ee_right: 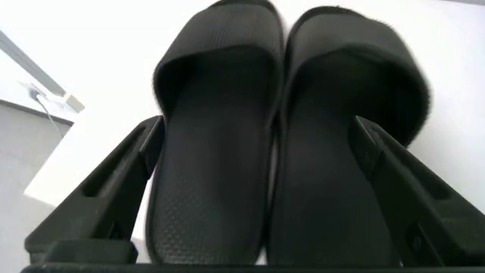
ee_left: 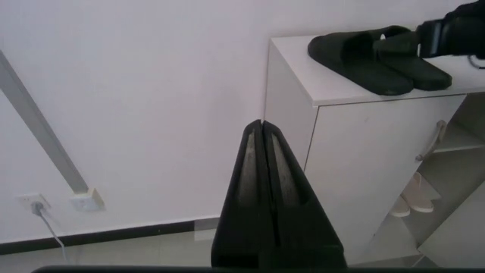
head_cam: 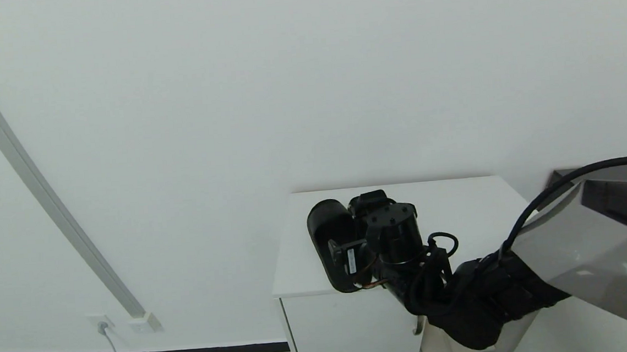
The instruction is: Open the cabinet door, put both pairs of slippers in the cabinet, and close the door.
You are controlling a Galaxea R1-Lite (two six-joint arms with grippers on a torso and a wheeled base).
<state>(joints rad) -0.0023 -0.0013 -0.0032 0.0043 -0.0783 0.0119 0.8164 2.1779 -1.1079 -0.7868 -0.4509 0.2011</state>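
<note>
Black slipper (head_cam: 330, 241) lies on the white cabinet (head_cam: 459, 210) top; right gripper (head_cam: 352, 261) seemingly at it.

Item count, located with reference to the cabinet:

- One white cabinet (head_cam: 476, 214) was present. It was fitted with two doors (ee_left: 371, 167), the left of which carried one handle (ee_left: 434, 140).
- Two black slippers (ee_left: 375, 57), forming one pair, lay side by side on top of the cabinet.
- Two pale slippers (ee_left: 418, 199), apparently a second pair, stood inside the cabinet.
- Slipper total: four, in two pairs.
- Two grippers were counted: the right gripper (ee_right: 258, 129) above the cabinet top and the left gripper (ee_left: 263, 133) beside the cabinet.
- One wall socket (head_cam: 100, 322) and one slanting conduit (head_cam: 32, 173) were on the wall beside the cabinet.
</note>
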